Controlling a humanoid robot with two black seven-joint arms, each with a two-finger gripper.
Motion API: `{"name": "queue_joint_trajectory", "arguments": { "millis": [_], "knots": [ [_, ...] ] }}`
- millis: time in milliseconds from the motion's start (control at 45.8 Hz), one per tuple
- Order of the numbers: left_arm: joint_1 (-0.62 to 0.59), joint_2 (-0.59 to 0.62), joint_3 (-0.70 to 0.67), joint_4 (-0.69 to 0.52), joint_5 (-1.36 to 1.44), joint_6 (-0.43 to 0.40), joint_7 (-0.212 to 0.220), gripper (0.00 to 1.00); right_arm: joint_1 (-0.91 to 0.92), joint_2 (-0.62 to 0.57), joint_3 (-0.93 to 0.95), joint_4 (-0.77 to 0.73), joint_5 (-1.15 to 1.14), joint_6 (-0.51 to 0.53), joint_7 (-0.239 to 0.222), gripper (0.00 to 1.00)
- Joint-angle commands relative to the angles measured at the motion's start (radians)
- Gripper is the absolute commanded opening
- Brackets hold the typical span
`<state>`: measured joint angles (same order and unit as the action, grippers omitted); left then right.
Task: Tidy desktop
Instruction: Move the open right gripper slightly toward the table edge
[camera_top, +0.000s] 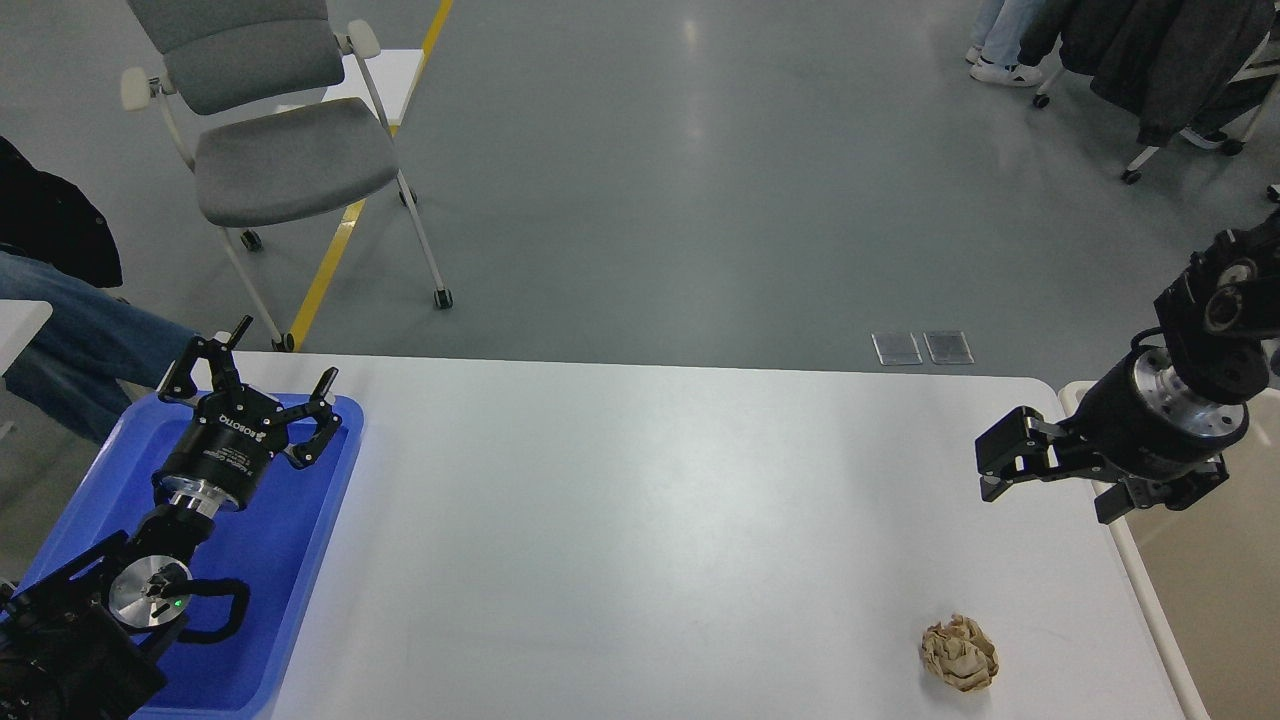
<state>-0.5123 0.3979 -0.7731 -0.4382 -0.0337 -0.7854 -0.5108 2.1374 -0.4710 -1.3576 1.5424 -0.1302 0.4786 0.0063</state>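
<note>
The white desktop (650, 500) fills the lower half of the head view. A crumpled brown paper ball (958, 652) lies on it near the front right corner. My left gripper (285, 352) hovers over the far end of the blue tray (300, 570) at the table's left edge, fingers spread open and empty. At the table's right edge my right gripper (1055, 478) hangs well behind and above the paper ball, pointing almost straight down, its fingers apart with nothing between them.
A beige rimmed bin (1142, 580) sits against the table's right side. Behind the table on the left stand a grey wheeled chair (280, 150) and a seated person's legs (80, 340). More people and chairs are at the far right.
</note>
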Motion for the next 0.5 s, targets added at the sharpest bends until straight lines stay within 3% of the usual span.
{"name": "queue_joint_trajectory", "arguments": {
  "millis": [0, 481],
  "knots": [
    [-0.002, 0.001, 0.005, -0.001, 0.008, 0.000, 0.003, 0.99, -0.007, 0.008, 0.009, -0.007, 0.001, -0.005, 0.000, 1.00],
    [0.000, 0.001, 0.000, 0.001, 0.002, 0.000, 0.000, 0.99, -0.024, 0.023, 0.057, -0.068, 0.000, -0.008, 0.001, 1.00]
  ]
}}
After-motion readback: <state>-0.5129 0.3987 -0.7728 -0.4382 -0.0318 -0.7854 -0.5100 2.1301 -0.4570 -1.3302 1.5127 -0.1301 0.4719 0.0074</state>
